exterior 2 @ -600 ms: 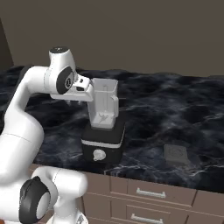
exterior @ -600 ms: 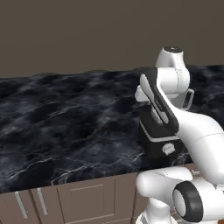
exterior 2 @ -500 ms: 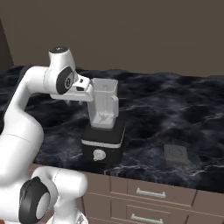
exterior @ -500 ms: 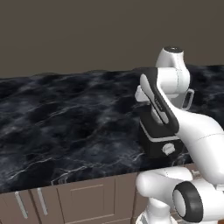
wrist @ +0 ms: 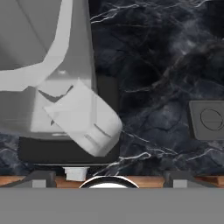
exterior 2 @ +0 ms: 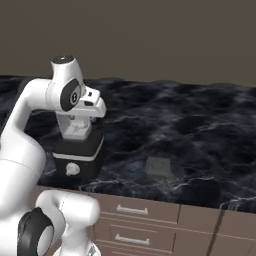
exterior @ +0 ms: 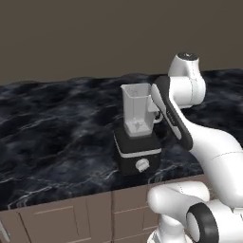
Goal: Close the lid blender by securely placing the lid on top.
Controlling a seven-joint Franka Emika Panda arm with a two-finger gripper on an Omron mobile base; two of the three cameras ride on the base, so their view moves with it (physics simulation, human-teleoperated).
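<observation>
In the hand view the gripper (wrist: pixel 105 175) has its jaws wide apart at the bottom edge, holding nothing. The blender (wrist: pixel 57 83) fills the upper left above them, while the lid (wrist: pixel 209 119) lies flat on the counter (wrist: pixel 153 65) at the right edge.

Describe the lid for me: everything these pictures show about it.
The lid is a small, flat, dark grey square plate with rounded corners. It lies flat on the black marbled counter, to the right of the blender and apart from it, near the counter's front edge. The hand view shows a round mark on its top face. Nothing touches it but the counter.
</observation>
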